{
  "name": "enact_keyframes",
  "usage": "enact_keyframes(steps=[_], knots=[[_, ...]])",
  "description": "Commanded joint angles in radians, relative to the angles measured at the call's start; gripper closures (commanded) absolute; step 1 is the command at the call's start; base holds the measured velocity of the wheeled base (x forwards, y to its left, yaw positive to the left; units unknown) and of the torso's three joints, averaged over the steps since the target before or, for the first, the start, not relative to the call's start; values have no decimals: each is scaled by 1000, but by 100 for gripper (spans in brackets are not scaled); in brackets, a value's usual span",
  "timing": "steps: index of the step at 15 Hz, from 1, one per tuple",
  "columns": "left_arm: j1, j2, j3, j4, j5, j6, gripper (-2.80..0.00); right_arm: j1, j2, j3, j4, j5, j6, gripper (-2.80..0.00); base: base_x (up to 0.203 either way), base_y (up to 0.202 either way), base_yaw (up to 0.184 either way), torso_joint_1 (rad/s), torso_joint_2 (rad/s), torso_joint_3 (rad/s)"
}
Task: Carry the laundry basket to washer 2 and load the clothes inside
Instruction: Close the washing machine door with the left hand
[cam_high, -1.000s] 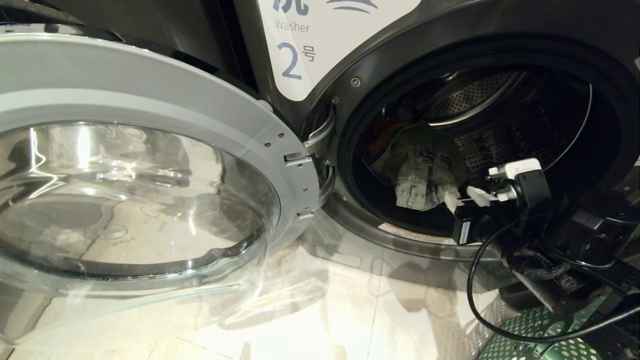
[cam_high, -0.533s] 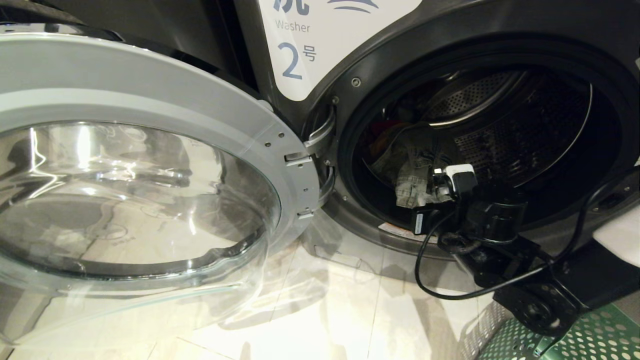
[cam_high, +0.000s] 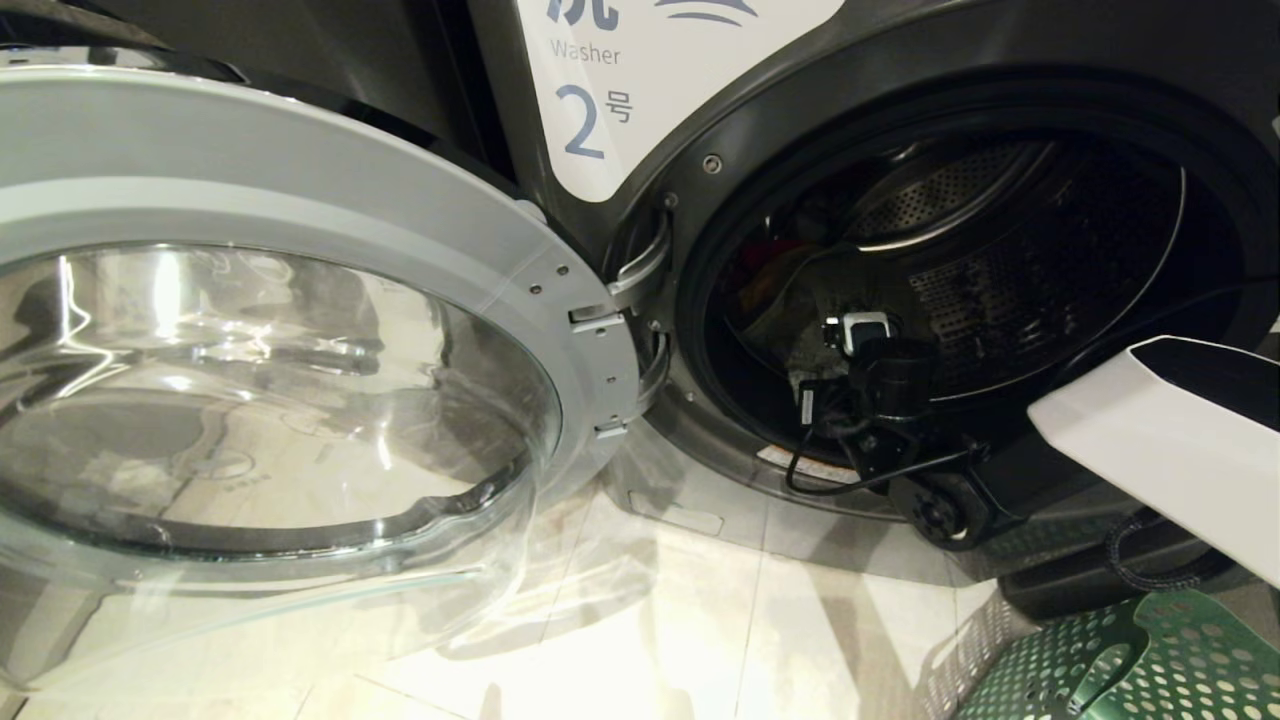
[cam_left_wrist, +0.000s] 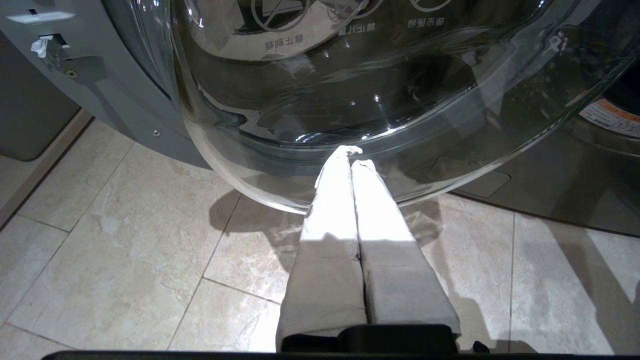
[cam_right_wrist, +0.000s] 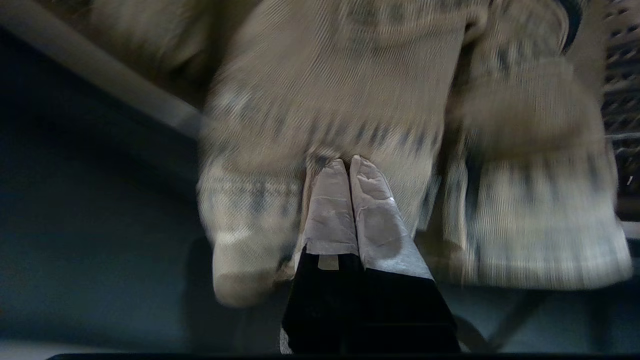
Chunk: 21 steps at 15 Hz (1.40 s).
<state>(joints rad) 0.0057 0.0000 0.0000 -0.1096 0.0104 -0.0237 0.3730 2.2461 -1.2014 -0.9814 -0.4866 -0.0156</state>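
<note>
Washer 2 (cam_high: 790, 80) stands with its door (cam_high: 300, 190) swung wide open to the left. In its drum (cam_high: 1010, 260) lies a beige plaid garment (cam_right_wrist: 350, 75) of the clothes, with a red-orange cloth (cam_high: 765, 272) behind it. My right arm (cam_high: 890, 390) reaches through the opening into the drum. The right gripper (cam_right_wrist: 348, 162) is shut, its tips against the plaid garment with nothing seen between the fingers. The green laundry basket (cam_high: 1100, 670) sits on the floor at the lower right. My left gripper (cam_left_wrist: 352, 156) is shut and empty, well above the floor tiles just before the door glass (cam_left_wrist: 350, 75).
The open door fills the left half of the head view and hangs just above the tiled floor (cam_high: 700, 620). The white cover of my right forearm (cam_high: 1160, 440) crosses the right edge. A white label with the numeral 2 (cam_high: 590, 110) sits above the hinge.
My right arm has pushed down and leftward, deeper into the drum, and its gripper has closed. The plaid garment now lies further in, largely behind the wrist. The left arm has not moved.
</note>
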Motion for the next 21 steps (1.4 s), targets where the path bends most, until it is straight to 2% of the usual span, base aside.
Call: enact_keyframes(steps=[1,6,9,12,14,16,21], knots=[[0,0,40,-1,0,-1,0,-22,85,-125,3,-24,-19,0,0,0,0,0,0,0],[1,1,40,-1,1,-1,0,-124,220,-416,13,-87,-157,0,0,0,0,0,0,0],[0,0,40,-1,2,-1,0,-166,281,-542,24,-161,-220,0,0,0,0,0,0,0],[0,0,40,-1,0,1,0,-184,274,-597,23,-177,-243,0,0,0,0,0,0,0],[1,0,40,-1,1,-1,0,-182,208,-585,23,-174,-223,0,0,0,0,0,0,0],[0,0,40,-1,1,-1,0,-166,106,-516,23,-170,-181,0,0,0,0,0,0,0],[0,0,40,-1,0,-1,0,-70,-167,-63,-5,-153,-106,0,0,0,0,0,0,0]])
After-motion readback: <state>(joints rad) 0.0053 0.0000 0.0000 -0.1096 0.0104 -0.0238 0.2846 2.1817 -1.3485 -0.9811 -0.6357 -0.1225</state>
